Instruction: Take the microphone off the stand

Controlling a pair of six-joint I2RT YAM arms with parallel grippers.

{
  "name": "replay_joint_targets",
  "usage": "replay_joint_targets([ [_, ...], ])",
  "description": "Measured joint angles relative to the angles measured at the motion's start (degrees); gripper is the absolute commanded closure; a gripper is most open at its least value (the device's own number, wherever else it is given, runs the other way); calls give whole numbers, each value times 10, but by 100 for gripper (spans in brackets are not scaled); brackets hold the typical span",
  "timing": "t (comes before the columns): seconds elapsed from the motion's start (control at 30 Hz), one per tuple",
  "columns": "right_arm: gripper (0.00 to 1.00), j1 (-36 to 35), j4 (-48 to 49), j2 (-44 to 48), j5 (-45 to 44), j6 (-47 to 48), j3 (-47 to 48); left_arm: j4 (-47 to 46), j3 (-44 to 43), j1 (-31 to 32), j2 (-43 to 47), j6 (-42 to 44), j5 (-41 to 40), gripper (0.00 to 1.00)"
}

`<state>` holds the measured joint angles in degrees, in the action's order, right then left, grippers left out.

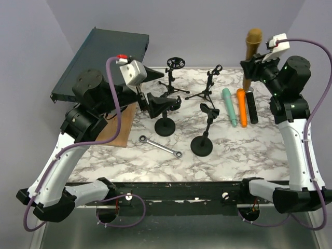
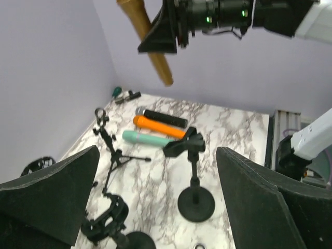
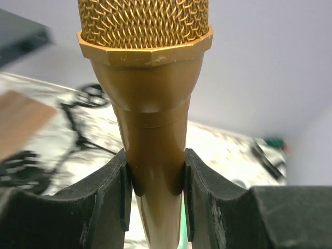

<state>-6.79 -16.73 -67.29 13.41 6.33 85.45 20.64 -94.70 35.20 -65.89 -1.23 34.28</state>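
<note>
Right end effector [image 3: 155, 194] pinches gold microphone [image 3: 148, 93] on the handle well below its mesh head. Mic roughly upright, hanging clear above far right corner of tabletop [image 1: 249, 150]. Left end effector [image 2: 158, 202] spread wide, holding nothing, over left half. Round-base stand [image 1: 203, 140] mid-tabletop, clip bare. Teal microphone [image 1: 230, 106], orange microphone [image 1: 241, 106] and black microphone [image 1: 252, 106] lie side by side near right edge.

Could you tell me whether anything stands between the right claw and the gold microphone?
Nothing visible does. The right claw is shut on the gold microphone, its fingers pressing the handle well below the mesh head.
</note>
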Motion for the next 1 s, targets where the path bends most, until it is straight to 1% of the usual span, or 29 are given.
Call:
replay_joint_targets([
  [0.2, 99, 186, -34, -67, 7, 17, -26, 14, 109, -7, 64, 31, -18, 1],
  [0.27, 99, 229, -41, -102, 11, 30, -33, 23, 134, -7, 83, 39, -23, 1],
  [0.37, 99, 269, -55, -157, 13, 56, -39, 27, 158, -7, 103, 49, -24, 1],
  [0.53, 99, 286, -78, -268, 7, 106, -36, 34, 197, -8, 139, 60, -26, 1],
  [0.73, 99, 286, -111, -398, -3, 135, 7, 40, 221, -8, 149, 61, -26, 1],
  [0.87, 99, 287, -117, -458, -12, 137, 41, 50, 223, -10, 149, 61, -26, 1],
  [1.0, 99, 287, -117, -500, -23, 137, 66, 56, 223, -10, 152, 61, -26, 1],
])
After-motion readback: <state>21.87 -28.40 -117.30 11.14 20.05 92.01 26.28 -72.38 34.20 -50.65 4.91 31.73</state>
